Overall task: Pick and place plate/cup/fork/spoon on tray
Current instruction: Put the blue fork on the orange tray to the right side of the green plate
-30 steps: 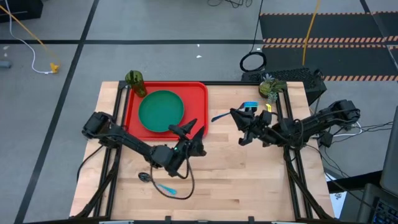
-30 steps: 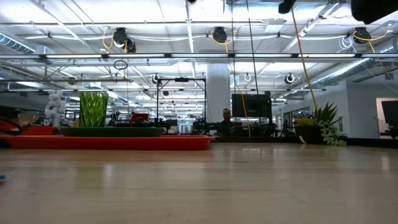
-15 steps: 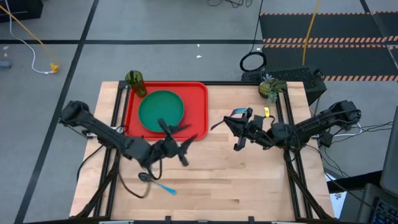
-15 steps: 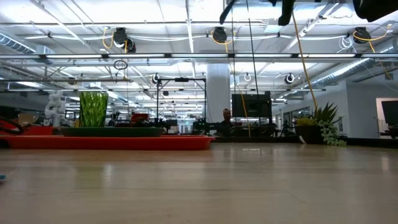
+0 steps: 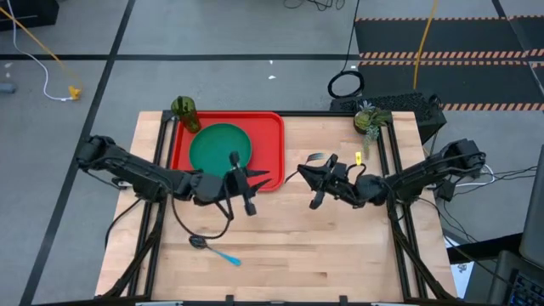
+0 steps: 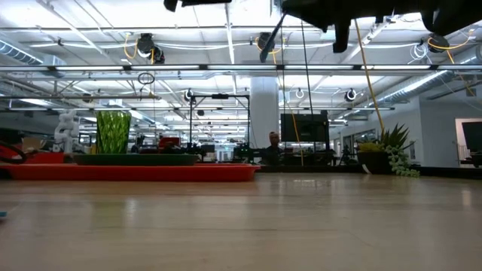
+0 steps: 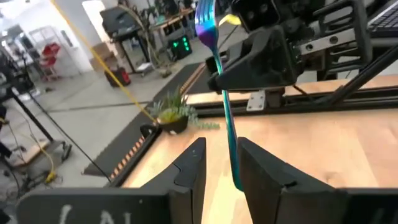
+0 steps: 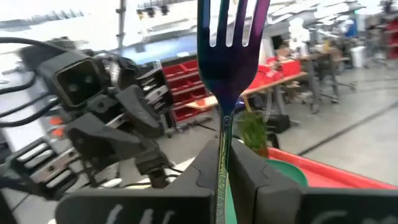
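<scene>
My right gripper is shut on the fork, in the air right of the tray. The fork's purplish tined head is up and its handle slants down toward my left gripper. That gripper hangs level off the tray's near right corner, only a little open. In the left wrist view the fork's handle end shows in the gap between its fingers, and the high view shows a small space between them. The plate lies in the tray. The cup stands at the tray's far left corner. The spoon lies on the table near the front. My right gripper pinches the fork's slim stem just below the head between its two fingers. The fingers come about level from the table's right and lie across the fork. The fork is clear of the table, tilted, with its head up and its handle hanging below the fingers.
A small potted plant stands at the table's far right. Bare wood lies between the tray and the right arm, and along the front beside the spoon. Cables trail from the left arm over the table.
My right gripper has carried the fork left toward the tray and lower, so it now dips into the top of the low view. My left gripper has stayed by the tray's near right corner and has rolled and levelled out, facing the fork.
</scene>
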Action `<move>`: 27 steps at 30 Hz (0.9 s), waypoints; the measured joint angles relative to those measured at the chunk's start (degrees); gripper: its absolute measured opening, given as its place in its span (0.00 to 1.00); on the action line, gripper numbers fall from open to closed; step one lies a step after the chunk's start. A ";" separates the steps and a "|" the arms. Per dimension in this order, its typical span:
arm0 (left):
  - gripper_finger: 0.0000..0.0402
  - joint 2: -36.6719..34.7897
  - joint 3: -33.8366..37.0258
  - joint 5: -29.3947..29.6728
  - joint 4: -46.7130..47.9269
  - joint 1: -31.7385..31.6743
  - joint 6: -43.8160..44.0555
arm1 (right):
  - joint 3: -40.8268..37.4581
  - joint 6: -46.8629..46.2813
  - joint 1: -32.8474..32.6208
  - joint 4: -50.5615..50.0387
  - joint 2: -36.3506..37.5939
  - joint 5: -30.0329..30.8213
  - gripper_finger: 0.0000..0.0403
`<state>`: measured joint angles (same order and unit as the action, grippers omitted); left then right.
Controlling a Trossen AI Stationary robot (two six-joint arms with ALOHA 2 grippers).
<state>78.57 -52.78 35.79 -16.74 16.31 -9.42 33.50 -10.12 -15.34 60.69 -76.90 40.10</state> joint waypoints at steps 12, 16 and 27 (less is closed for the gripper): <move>0.23 -2.05 0.53 0.94 3.09 -1.36 7.18 | 6.59 0.68 0.54 -1.41 -7.56 2.07 0.02; 0.23 -3.11 0.51 6.06 6.39 0.11 9.64 | 9.11 0.86 1.39 -5.73 -7.72 2.08 0.02; 0.33 -3.45 0.47 2.16 6.82 1.70 15.19 | 10.99 0.44 1.82 -7.19 -7.70 1.87 0.02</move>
<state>75.12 -52.31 37.95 -9.93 18.01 5.77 44.49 -9.68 -13.52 53.50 -84.60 41.97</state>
